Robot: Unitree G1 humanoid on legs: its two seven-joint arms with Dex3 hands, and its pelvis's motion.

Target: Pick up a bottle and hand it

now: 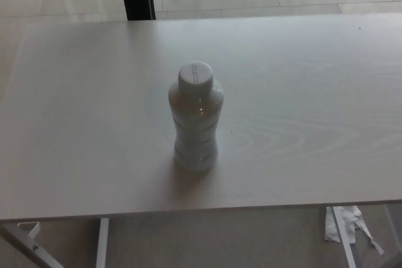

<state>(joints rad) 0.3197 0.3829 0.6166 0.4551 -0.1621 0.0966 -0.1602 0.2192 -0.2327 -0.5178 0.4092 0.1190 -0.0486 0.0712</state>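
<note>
Nothing had started yet: the white plastic bottle (196, 117) stood upright and alone on the pale wood-grain table (314, 92), a little nearer the front edge than the back and roughly midway across, with its screw cap (195, 78) on and clear space all round it. Neither robot hand was in the picture, so whether the left or the right was open or closed could not be told at all. By my reading this was the very first step, the reach, with the pickup and the handover both still to do. The next move looked to call for a hand coming in low from one side, fingers spread wide, to close around the ribbed, narrowed waist of the bottle, where the grip would likely sit best; a tall, light bottle like that might tip if nudged high up near the shoulder. As for writing, there was a straight block of dark print on the cap, too small and blurred to read, and no brand or label showed on the body, only thin horizontal grooves.
</note>
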